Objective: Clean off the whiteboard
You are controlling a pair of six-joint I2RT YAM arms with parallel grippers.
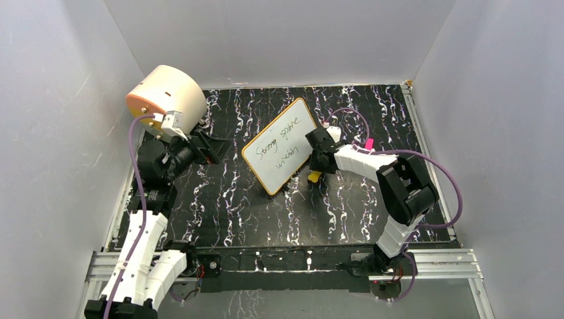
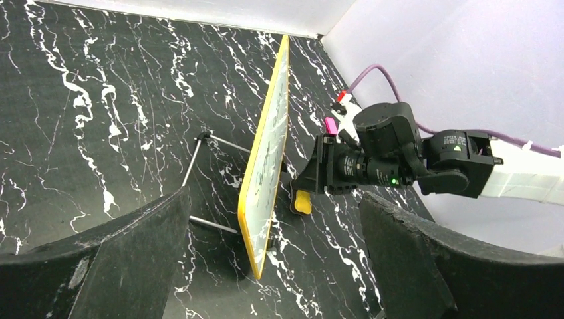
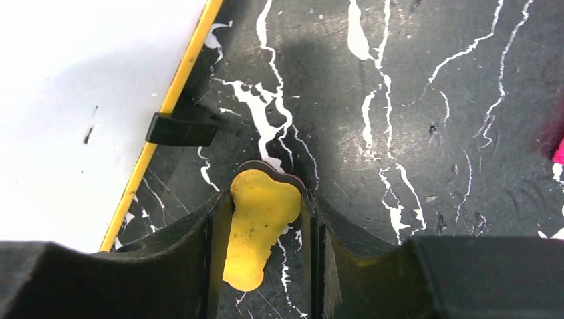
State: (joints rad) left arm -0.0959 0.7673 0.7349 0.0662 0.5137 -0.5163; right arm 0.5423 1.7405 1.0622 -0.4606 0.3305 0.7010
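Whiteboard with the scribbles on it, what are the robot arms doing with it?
The whiteboard stands tilted on a wire stand in the middle of the table, with dark handwriting on it. The right hand is shut on a small yellow piece, probably an eraser, low beside the board's right edge. The left hand is open and empty, pointing at the board from the left. Nothing looks wiped yet.

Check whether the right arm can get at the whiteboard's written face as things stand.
Probably yes: the right gripper, shut on a yellow pad, sits beside the whiteboard, on its written side, with nothing between.
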